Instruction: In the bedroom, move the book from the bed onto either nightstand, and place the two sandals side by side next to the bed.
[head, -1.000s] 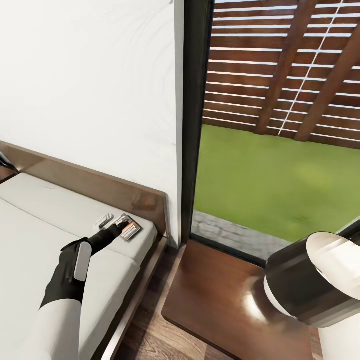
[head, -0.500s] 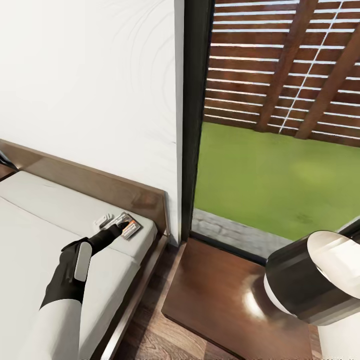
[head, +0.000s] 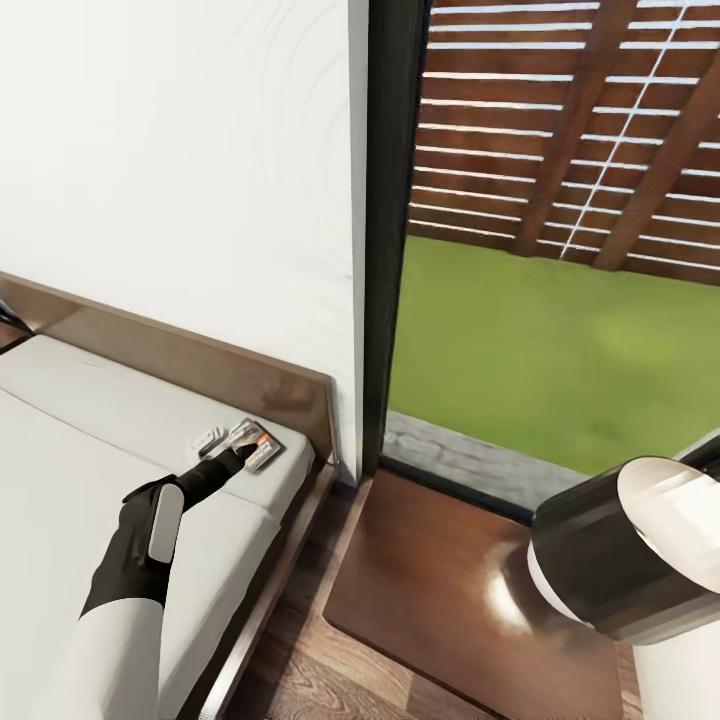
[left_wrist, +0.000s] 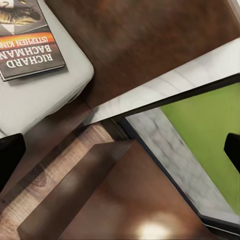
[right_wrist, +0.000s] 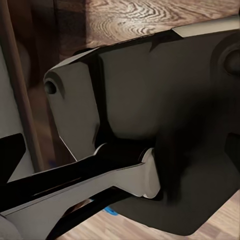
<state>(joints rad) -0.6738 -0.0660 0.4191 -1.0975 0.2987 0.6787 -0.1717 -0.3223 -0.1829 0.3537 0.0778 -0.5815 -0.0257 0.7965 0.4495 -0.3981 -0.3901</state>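
One book at the bed's headboard corner | left gripper near it, jaws wide | right gripper's jaw state unreadable | blue sliver, perhaps sandal

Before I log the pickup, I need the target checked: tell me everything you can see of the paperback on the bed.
The small thin dark-covered paperback lies flat on the off-white mattress, near the corner by the dark brown wooden headboard. Its cover shows a picture, an orange band and white lettering reading RICHARD BACHMAN. A small pale object lies just beside it. In the head view the black left pincer reaches its near edge; whether they touch is unclear.
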